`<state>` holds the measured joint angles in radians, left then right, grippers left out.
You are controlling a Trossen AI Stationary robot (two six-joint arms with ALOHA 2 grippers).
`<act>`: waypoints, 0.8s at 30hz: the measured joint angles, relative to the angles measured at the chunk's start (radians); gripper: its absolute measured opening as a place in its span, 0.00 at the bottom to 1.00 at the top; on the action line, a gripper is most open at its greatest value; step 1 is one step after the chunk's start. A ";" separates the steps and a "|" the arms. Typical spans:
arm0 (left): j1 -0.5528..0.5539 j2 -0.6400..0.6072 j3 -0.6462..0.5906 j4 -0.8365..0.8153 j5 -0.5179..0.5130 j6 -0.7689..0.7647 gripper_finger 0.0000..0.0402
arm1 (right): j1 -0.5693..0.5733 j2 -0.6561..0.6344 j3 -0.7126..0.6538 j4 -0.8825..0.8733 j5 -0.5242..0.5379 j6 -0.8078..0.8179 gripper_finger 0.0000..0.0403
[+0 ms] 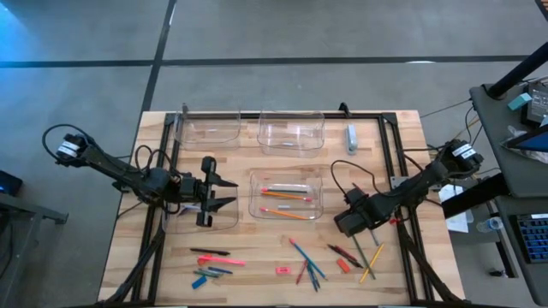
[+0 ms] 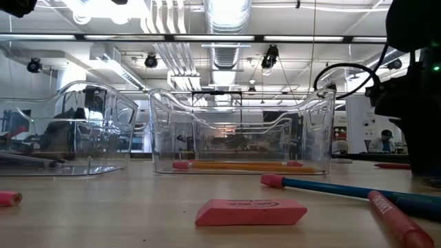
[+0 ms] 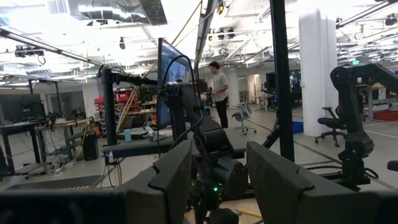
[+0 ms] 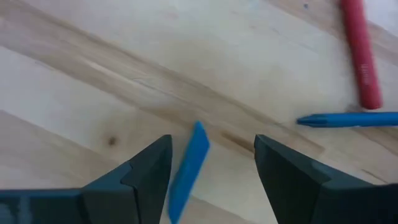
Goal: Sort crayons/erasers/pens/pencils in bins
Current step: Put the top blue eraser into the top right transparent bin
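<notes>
The right claw (image 4: 211, 165) is hanging low over the pale wooden surface (image 1: 257, 248), toward its right side as the high view shows it, with its two dark fingers (image 4: 140, 177) standing well apart and gripping nothing; a flat blue stick (image 4: 189, 171) is lying on the wood between them, touching neither, and whether it is a crayon or something else I cannot tell. Just beyond it, a blue pointed stick (image 4: 348, 119) and a red crayon (image 4: 360, 53) are resting on the wood. The left claw (image 1: 224, 193) is hovering at the left side of the surface, above the near left clear plastic bin (image 1: 201, 218); its fingers are standing partly apart, empty. Four clear rectangular plastic bins are sitting on the surface: two at the far edge (image 1: 291, 130) and two in the middle row, of which the right one (image 1: 285, 175) is holding several thin orange pencils (image 1: 284, 195). Along the near edge, loose items are lying scattered: a dark pen (image 1: 210, 251), a pink stick (image 1: 221, 261), a small pink eraser (image 1: 282, 270), and a cluster of thin coloured sticks (image 1: 306, 261). In the low view, a flat pink eraser block (image 2: 249, 211) is lying nearest the camera.
</notes>
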<state>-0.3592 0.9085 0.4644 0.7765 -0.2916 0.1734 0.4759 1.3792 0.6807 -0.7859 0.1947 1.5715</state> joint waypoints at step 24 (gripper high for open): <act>-0.002 -0.008 0.000 0.019 0.019 -0.010 0.35 | -0.001 -0.059 0.105 -0.053 0.177 -0.178 0.05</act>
<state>-0.3611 0.9005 0.4644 0.7952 -0.2729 0.1635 0.4749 1.3199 0.7859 -0.8393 0.3713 1.3937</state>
